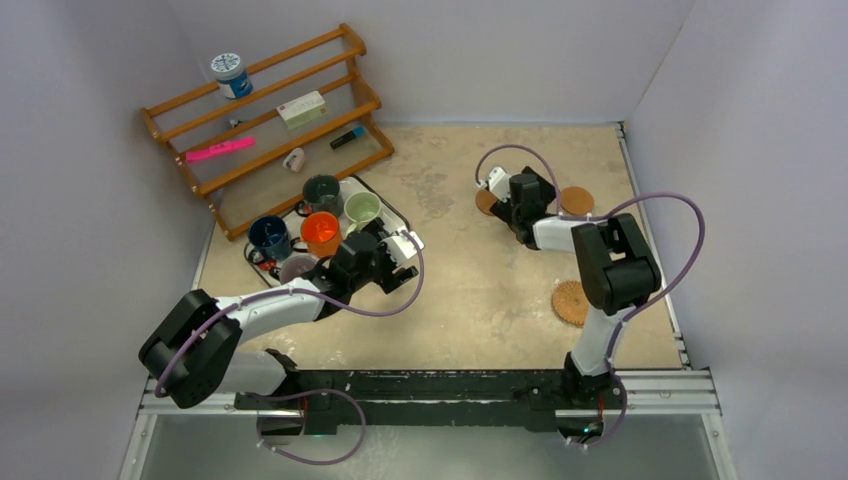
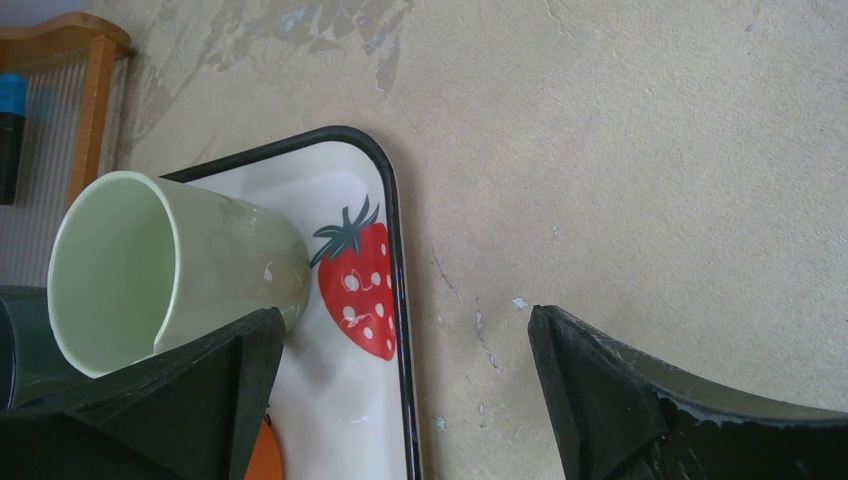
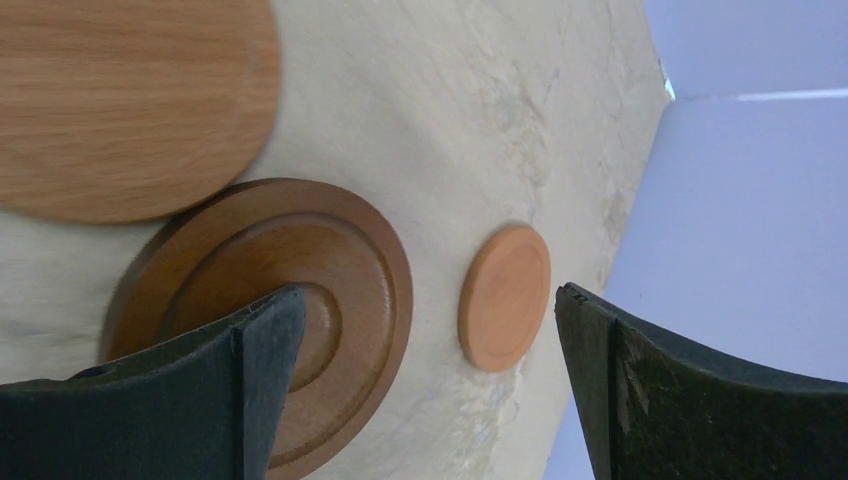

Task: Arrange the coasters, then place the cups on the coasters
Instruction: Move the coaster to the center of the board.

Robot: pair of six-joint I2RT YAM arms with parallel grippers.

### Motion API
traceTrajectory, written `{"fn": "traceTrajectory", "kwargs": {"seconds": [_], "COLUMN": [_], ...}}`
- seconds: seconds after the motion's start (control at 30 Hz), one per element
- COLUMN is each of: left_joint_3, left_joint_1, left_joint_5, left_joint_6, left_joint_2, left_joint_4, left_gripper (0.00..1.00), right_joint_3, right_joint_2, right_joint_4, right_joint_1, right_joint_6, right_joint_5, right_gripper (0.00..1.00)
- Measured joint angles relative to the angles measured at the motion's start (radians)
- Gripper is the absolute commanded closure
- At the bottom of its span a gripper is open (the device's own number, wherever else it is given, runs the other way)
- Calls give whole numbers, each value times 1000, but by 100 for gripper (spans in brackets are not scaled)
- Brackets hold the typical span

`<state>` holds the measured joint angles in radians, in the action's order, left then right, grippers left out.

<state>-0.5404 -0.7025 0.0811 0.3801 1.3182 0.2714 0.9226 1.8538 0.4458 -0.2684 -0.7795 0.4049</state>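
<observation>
Currently both jaws stand wide open, holding nothing. The right gripper (image 3: 428, 300) hovers over a ringed dark coaster (image 3: 330, 250), well right of the tray (image 2: 397, 250), with a pale wood coaster (image 3: 130, 100) and a small tan coaster (image 3: 505, 295) near. The wicker coaster (image 1: 572, 303) lies right of the tray, nearer the camera. The left gripper (image 2: 400, 330) waits at the tray's right rim beside the pale green cup (image 2: 150, 260). Judgement: descend square, pinch the disc's edge, space the coasters apart. No fifth coaster is visible, and the right arm hides part of the group from above.
</observation>
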Motion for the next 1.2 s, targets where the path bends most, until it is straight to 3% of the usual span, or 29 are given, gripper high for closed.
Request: {"fn": "traceTrajectory", "kwargs": {"seconds": [0.23,0.4,0.57,0.87,1.2], "left_joint_3": [0,0,0,0,0], "left_joint_1": [0,0,0,0,0], "left_joint_5": [0,1,1,1,1], "left_joint_6": [2,2,2,2,2], "left_joint_2": [1,17,18,18,18], "left_joint_4": [0,0,0,0,1], "left_gripper": [0,0,0,0,0], "right_joint_3": [22,88,134,233,221], "right_joint_2": [7,71,105,159,26], "right_joint_4": [-10,13,17,-27,-180], "right_joint_1": [-127,-151,-100,138,126], "right_joint_6": [39,97,137,186,260], "right_joint_5": [-28,8,22,-15,-150], "right_gripper": [1,1,1,1,1]}}
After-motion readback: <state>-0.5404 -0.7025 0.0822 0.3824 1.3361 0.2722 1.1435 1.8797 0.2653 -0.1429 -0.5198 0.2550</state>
